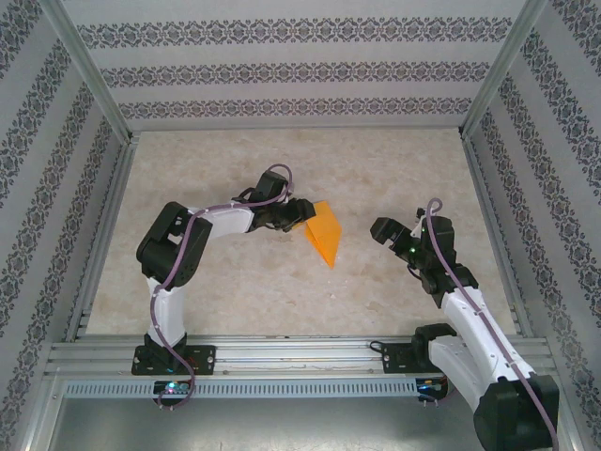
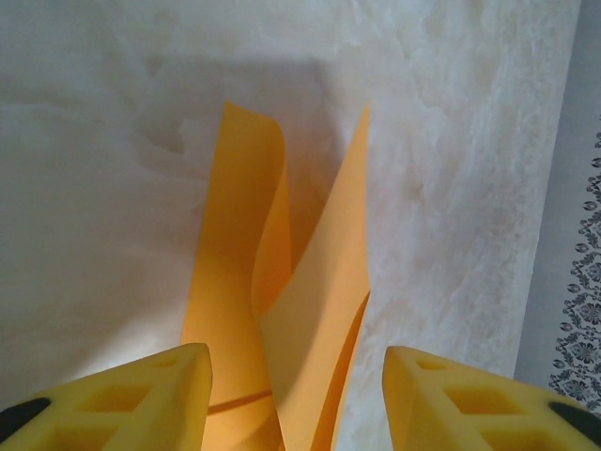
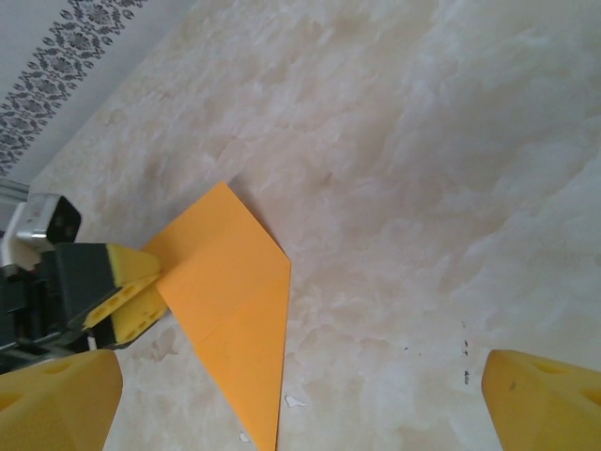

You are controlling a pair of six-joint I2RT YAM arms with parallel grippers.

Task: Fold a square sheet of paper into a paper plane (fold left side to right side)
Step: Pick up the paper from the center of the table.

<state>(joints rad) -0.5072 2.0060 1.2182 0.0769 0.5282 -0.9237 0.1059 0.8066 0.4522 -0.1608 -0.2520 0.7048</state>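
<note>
The square sheet of paper (image 1: 324,235) is bright orange and folded into a pointed kite outline, lying mid-table with its tip toward the near edge. In the right wrist view the paper (image 3: 230,301) shows a faint cross crease. My left gripper (image 1: 302,214) is at its left edge. In the left wrist view two paper layers (image 2: 310,282) stand up loosely between the yellow fingers (image 2: 141,395), which are apart; the right-hand one does not touch the paper. My right gripper (image 1: 392,235) hovers open to the right of the paper, with bare table under it (image 3: 300,413).
The beige marbled tabletop (image 1: 225,169) is boxed in by patterned walls (image 1: 282,70) and aluminium posts. A metal rail (image 1: 282,352) runs along the near edge by the arm bases. Small white flecks (image 3: 294,401) lie near the paper's tip.
</note>
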